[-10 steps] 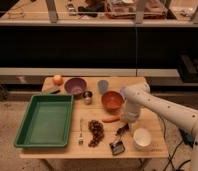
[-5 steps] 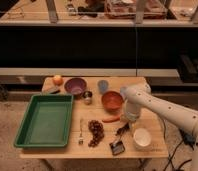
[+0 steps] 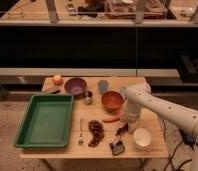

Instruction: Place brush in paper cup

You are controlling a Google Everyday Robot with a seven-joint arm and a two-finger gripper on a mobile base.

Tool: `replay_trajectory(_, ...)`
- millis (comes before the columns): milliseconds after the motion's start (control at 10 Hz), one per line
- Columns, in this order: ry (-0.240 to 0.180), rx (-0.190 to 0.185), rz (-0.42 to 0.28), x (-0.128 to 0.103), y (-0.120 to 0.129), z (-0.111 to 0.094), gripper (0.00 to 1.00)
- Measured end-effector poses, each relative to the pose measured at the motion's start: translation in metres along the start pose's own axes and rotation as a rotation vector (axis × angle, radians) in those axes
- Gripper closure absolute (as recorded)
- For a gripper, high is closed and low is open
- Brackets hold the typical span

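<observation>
Observation from the front of the station. A wooden table (image 3: pixel 92 111) carries all items.

Task items: the brush (image 3: pixel 118 140) lies flat on the table near the front edge, right of centre. Its dark squarish head points toward the front and its slim handle runs back and to the right. The paper cup (image 3: pixel 141 138) stands upright just to the right of the brush, apart from it. Its white inside shows and the brush is not in it.

End effector: the white arm (image 3: pixel 167 110) enters from the right, rises to a bend right of the orange-brown bowl and turns downward. The gripper (image 3: pixel 128 119) hangs over the table just behind the far end of the brush handle and behind the paper cup. It is partly open and closing; it cannot be told whether it touches the brush; it carries nothing that I can make out.

Other items:
- A green tray (image 3: pixel 44 122) occupies the left half of the table.
- An orange (image 3: pixel 57 79) sits at the back left corner.
- A purple bowl (image 3: pixel 75 86) stands beside the orange.
- A blue-grey cup (image 3: pixel 103 86) stands at the back centre.
- A small metal cup (image 3: pixel 87 96) stands just in front of the purple bowl.
- An orange-brown bowl (image 3: pixel 112 100) stands just left of the arm's lower section.
- A slim orange-red item (image 3: pixel 111 119) lies in front of that bowl; its identity is unclear.
- A fork (image 3: pixel 81 134) lies just right of the tray.
- A dark cluster (image 3: pixel 96 132), possibly grapes, lies between the fork and the brush.
</observation>
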State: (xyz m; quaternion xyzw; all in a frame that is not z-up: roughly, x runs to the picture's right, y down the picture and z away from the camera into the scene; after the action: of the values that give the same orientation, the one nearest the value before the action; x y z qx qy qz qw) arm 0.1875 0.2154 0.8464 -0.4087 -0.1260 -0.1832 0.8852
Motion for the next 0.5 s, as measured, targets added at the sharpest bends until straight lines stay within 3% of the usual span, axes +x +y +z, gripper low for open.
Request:
replay_trajectory(300,0.003,0.003,0.000,0.0013,0.0014,0.0003,0.98)
replay_trajectory(500,0.016,0.075,-0.021,0.0027,0.0054,0.0017,1.00)
